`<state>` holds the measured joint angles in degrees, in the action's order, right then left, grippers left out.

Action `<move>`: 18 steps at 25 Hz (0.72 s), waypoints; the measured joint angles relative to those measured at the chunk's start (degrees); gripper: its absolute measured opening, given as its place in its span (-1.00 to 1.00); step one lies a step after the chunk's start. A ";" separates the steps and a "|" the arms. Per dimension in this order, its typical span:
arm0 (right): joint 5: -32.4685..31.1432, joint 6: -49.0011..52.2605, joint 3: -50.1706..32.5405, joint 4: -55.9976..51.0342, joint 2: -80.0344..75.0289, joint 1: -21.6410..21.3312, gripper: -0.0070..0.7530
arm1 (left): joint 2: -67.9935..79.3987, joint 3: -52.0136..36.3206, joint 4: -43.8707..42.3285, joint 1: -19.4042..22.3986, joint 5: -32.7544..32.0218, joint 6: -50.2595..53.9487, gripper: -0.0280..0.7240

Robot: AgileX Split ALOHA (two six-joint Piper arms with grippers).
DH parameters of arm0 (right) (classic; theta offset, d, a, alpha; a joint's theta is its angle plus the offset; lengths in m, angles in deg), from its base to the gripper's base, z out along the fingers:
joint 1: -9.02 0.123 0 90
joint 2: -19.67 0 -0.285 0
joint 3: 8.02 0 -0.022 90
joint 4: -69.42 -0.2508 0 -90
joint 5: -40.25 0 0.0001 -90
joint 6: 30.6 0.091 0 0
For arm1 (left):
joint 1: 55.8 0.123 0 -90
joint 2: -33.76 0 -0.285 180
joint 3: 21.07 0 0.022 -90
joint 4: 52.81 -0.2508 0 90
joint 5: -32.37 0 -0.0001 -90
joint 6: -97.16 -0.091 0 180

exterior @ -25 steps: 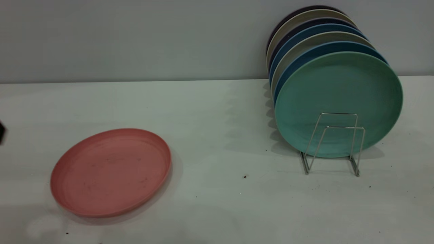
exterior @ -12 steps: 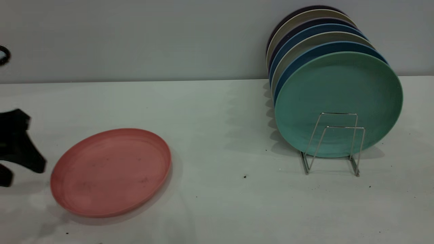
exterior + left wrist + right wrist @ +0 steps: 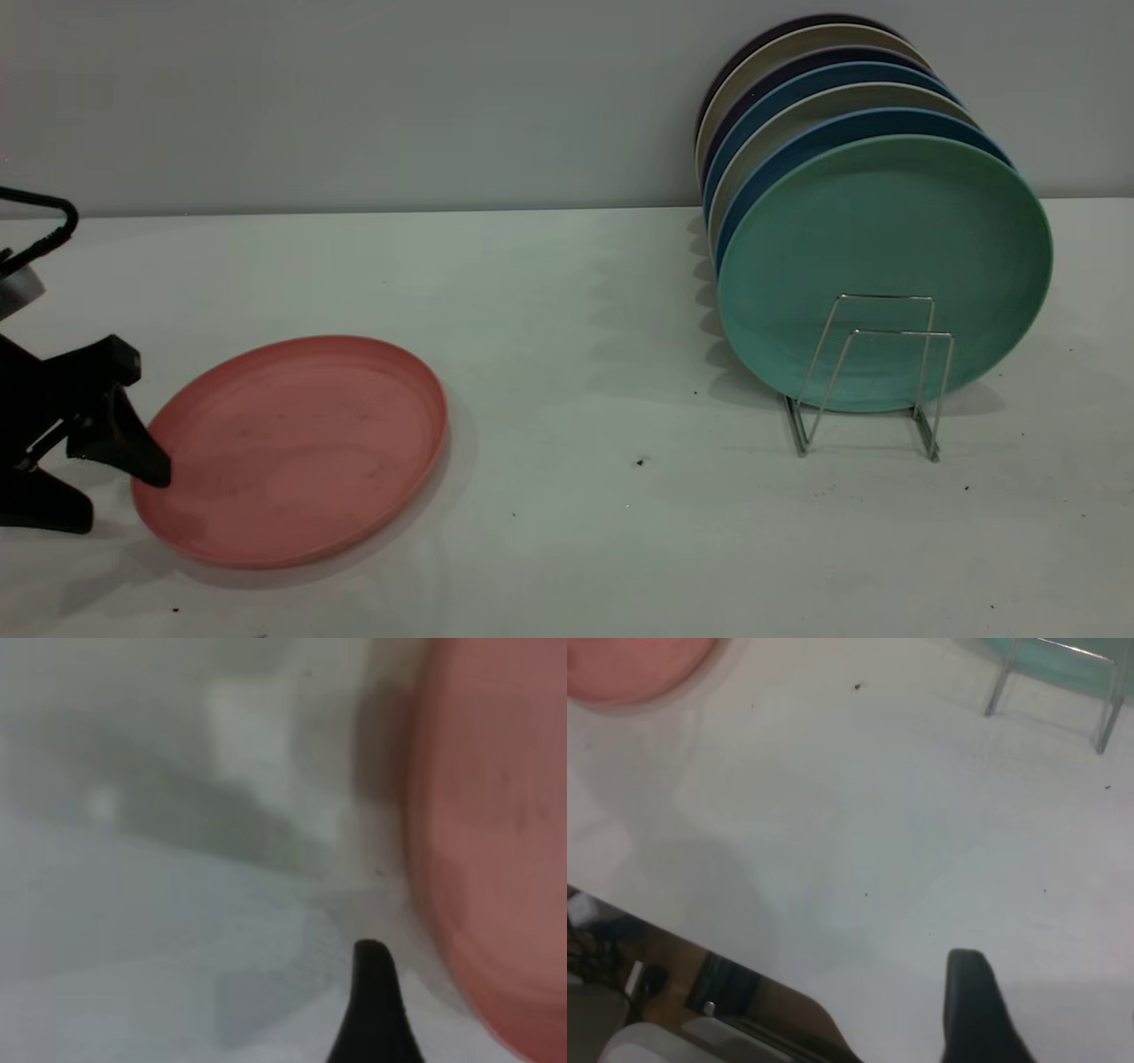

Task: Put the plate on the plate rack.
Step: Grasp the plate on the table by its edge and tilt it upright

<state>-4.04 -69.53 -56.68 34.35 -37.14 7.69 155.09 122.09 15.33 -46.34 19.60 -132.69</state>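
Lying flat: the round salmon-pink matte plastic plate (image 3: 292,447) rests on the white table (image 3: 567,292), at about 8 o'clock in the exterior view, rim up and faintly scuffed.
Plate rack: the small thin silver wire plate rack (image 3: 873,377) stands at about 3 o'clock, well apart from the pink plate; its two front squared loops stand bare, just ahead of the plates it carries.
Racked plates: a teal-green round plate (image 3: 886,266) stands on edge at the front of a row; behind it, dark blue plates (image 3: 828,133) and beige plates (image 3: 819,99) lean toward the grey wall (image 3: 354,97).
Left gripper: the black left gripper (image 3: 89,483) sits at 9 o'clock, at the pink plate's outer edge. Its fingers are spread: one fingertip (image 3: 151,465) lies over the plate's rim, the other finger (image 3: 44,514) is down near the table outside the rim. It holds nothing.
Left wrist view: one black fingertip (image 3: 372,992) shows just beside the plate's blurred edge (image 3: 496,833); whether it touches the table is probably not decidable from this view.
Right gripper: only one dark finger (image 3: 979,1010) shows in the right wrist view, above bare table near its front edge, well apart from the plate (image 3: 629,669) and the rack (image 3: 1054,682); this gripper is partly open.
Table marks: small dark specks (image 3: 640,462) dot the surface between plate and rack.
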 joint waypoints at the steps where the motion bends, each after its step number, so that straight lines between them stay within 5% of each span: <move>1: 0.00 0.00 0.00 0.00 0.00 0.00 0.18 | 0.21 0.06 0.71 0.00 0.51 -0.11 0.61; 18: 0.91 -0.02 0.00 -0.24 0.00 0.00 0.18 | 6.08 1.27 29.25 0.00 -2.32 -25.10 0.58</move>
<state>-3.13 -69.55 -56.68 34.11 -37.14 7.69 161.17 123.35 44.58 -46.34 17.27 -157.79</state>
